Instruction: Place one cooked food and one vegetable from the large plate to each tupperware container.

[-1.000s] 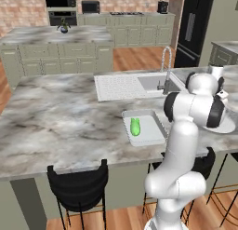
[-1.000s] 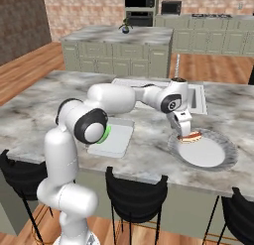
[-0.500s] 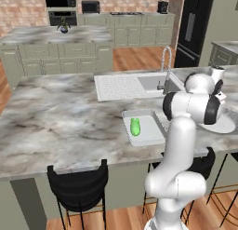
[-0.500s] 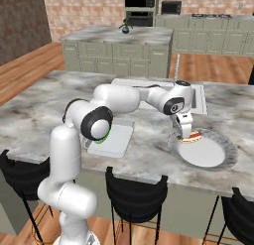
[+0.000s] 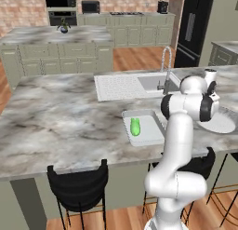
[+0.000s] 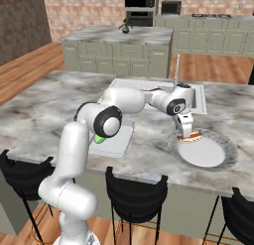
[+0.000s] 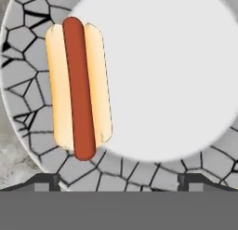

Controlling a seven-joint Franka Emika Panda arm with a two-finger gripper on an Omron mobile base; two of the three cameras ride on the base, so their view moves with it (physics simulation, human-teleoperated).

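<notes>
A hot dog [image 7: 79, 87] with a red sausage in a tan bun lies at the edge of the large plate [image 7: 176, 71], partly on its crackle-patterned rim. My gripper [image 7: 118, 181] hangs open just above it, fingertips [image 7: 46, 180] spread wide, with the bun nearer the left one. From the right base view the gripper [image 6: 186, 132] points down over the hot dog [image 6: 192, 137] at the far-left rim of the plate [image 6: 211, 154]. A pale grey-white tupperware container [image 5: 151, 129] holds a long light-green vegetable [image 5: 135, 126]. My arm partly hides that container [image 6: 119, 142] in the right base view.
A sink basin [image 5: 153, 82] with a faucet [image 5: 165, 68] and a ribbed drainboard [image 5: 116, 87] lies behind the container. Dark stools [image 5: 79, 187] stand along the counter's near edge. The plate [image 5: 223, 125] sits close to the counter's right end.
The hand has sunk a little closer to the hot dog and the elbow has shifted. The jaws have stayed wide apart and nothing on the counter moved.
</notes>
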